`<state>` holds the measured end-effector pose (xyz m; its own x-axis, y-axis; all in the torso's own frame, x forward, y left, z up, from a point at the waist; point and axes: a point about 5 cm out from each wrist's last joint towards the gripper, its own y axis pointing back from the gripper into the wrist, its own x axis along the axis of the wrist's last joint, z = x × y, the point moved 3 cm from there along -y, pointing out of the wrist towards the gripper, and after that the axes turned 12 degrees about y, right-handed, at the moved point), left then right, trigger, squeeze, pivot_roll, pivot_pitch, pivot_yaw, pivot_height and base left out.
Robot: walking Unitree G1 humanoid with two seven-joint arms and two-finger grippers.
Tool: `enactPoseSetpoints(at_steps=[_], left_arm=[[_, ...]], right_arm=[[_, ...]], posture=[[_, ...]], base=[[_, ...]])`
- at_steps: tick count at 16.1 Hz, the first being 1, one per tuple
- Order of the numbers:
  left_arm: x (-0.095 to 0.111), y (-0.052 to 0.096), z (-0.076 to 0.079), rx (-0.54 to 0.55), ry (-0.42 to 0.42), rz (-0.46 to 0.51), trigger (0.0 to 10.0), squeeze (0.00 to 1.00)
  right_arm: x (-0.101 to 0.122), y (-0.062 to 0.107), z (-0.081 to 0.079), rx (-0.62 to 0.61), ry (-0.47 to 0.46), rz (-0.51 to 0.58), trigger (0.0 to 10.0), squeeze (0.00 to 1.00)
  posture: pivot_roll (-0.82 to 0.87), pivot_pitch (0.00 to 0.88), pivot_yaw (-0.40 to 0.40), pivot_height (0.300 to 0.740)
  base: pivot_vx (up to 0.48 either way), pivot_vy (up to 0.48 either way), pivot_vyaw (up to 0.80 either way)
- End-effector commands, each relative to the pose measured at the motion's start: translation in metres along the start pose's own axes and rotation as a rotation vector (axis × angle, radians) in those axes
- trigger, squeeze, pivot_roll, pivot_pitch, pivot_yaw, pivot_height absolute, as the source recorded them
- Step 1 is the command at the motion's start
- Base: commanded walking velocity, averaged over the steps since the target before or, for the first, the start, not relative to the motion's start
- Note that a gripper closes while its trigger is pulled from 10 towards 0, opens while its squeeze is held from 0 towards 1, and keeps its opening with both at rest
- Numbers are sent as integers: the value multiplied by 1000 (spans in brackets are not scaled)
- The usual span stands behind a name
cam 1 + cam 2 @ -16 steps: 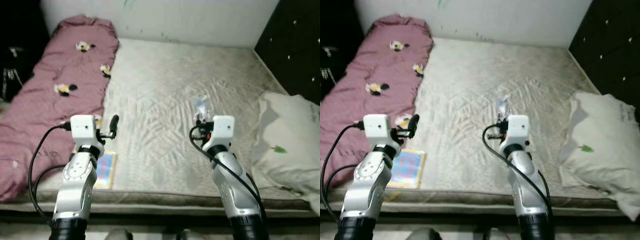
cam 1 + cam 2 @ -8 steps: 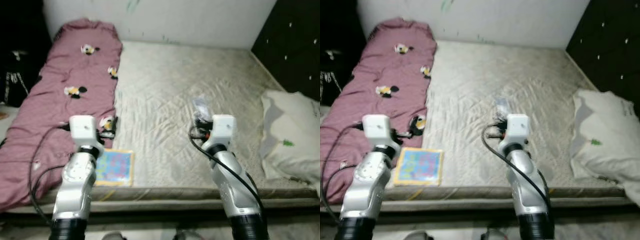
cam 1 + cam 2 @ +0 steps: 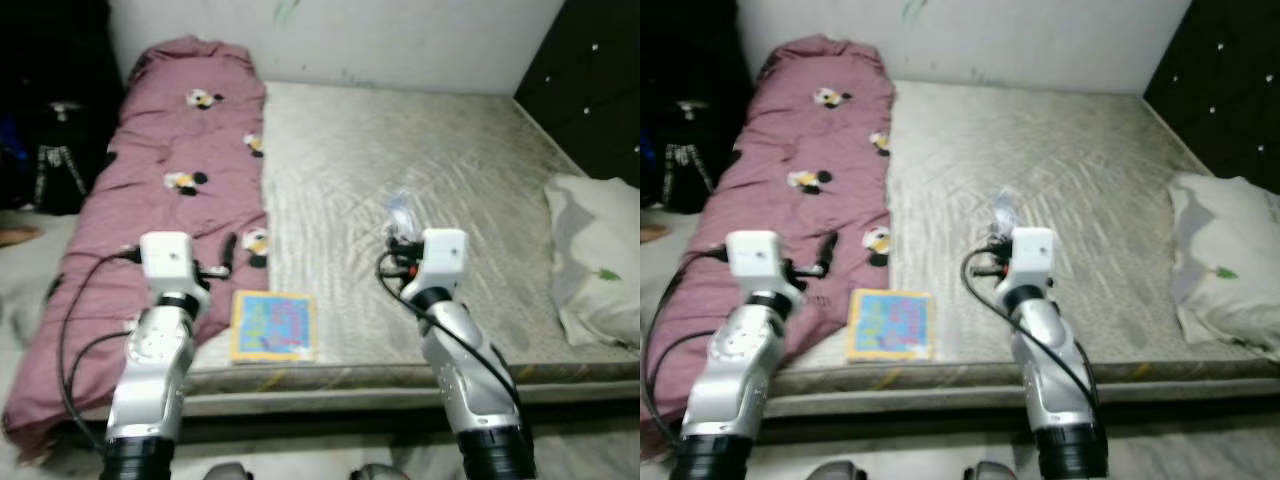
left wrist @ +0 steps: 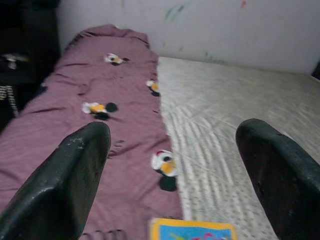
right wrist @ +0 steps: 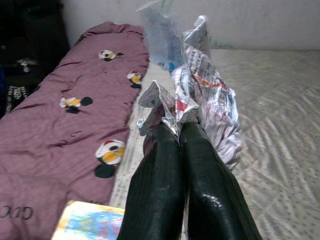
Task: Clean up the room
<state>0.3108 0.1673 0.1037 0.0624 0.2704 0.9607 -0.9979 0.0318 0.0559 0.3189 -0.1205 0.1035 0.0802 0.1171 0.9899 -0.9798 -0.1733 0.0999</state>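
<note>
A bare grey mattress [image 3: 420, 190] fills the middle of the scene, its near edge running across just in front of the robot's two raised arms. Along its left side lies a long mauve quilt [image 3: 150, 210] printed with small cartoon mice, which drapes over the mattress's left edge and near corner. At the right edge a white pillow [image 3: 598, 265] sits against a dark tufted headboard [image 3: 590, 80]. A pale wall [image 3: 400, 40] closes off the far side.

The widest open stretch is the middle of the mattress, between quilt and pillow. A colourful book [image 3: 273, 325] lies flat near the front edge, just beside the quilt and between the two arms.

The right gripper [image 5: 179, 131] is held above the mattress's front half, its jaws pressed together on a crumpled wrapper [image 5: 202, 95] of clear and printed plastic, which sticks up past the fingertips. The left gripper [image 4: 172, 145] hangs over the quilt's near end with its jaws spread wide apart, holding nothing.

Left of the bed, dark objects [image 3: 50, 150] stand in shadow and cannot be made out.
</note>
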Motion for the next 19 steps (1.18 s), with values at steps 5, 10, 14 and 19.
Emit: enactPoseSetpoints(at_steps=[5, 10, 14, 19], left_arm=[[-2, -3, 11, -27, 10, -6, 10000, 0], [19, -11, 13, 2, 3, 64, 10000, 0], [17, -1, 4, 44, -61, 60, 10000, 0], [6, 1, -5, 59, -49, 9, 10000, 0]], right_arm=[[2, 1, 11, -28, 13, 7, 10000, 0], [8, -7, 9, 7, 47, 25, 10000, 0], [8, -6, 6, 10, 46, 28, 10000, 0], [1, -1, 8, 0, 44, 14, 10000, 0]], posture=[[-4, 0, -63, 740], [36, 0, -84, 740], [47, 0, -75, 740], [14, 0, -53, 740]], base=[[0, 480, 0], [0, 480, 0], [0, 234, 0], [0, 192, 0]])
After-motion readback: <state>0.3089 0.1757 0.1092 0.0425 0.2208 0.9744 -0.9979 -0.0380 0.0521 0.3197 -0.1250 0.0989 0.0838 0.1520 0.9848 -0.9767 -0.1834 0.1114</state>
